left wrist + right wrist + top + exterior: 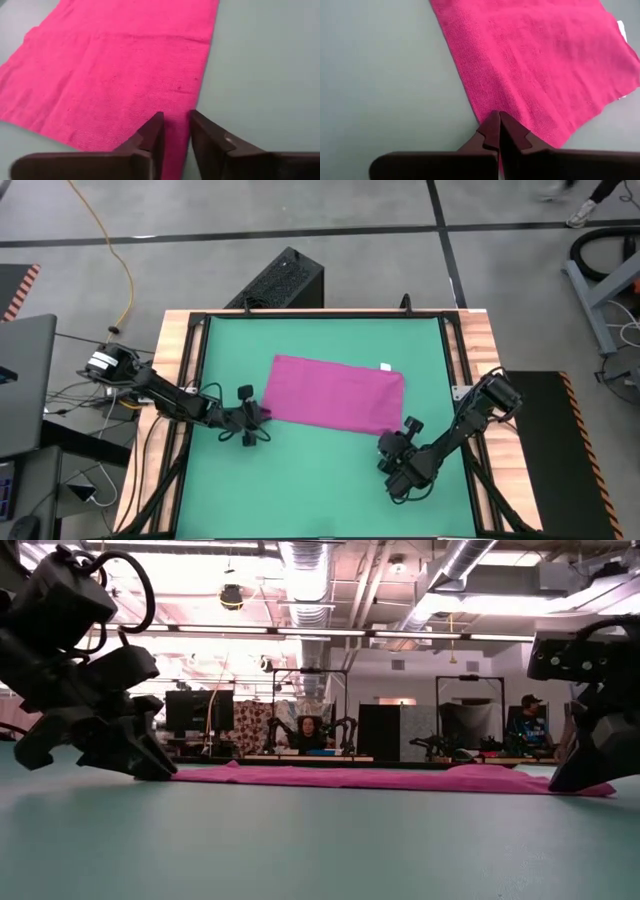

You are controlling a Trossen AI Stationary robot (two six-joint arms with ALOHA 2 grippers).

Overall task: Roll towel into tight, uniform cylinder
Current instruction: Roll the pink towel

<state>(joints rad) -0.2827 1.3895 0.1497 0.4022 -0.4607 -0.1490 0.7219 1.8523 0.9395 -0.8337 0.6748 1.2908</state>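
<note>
Dark fingers of the left gripper (175,131) stand narrowly parted over a corner of the towel (336,394), pink cloth showing in the slot between them, though whether they already bite the fabric cannot be told. Largest in the scene is the green mat (320,490), a smooth matte sheet on which the towel lies flat and unrolled near the middle. Magenta-pink, soft and finely woven, the towel forms a long rectangle, slightly askew, with a small white tag (386,366) at its far edge. At the towel's left near corner sits the left gripper; at its right near corner the right gripper (499,127) has its fingers pressed together, tips at the cloth's very edge, apparently nipping it. Judging by the flat cloth, rolling has not begun and the step in hand is securing both near corners. Next, the move seems to call for the right gripper to drag its corner nearer along the table while the left stays put, keeping the edge straight so the cylinder starts tight.
</note>
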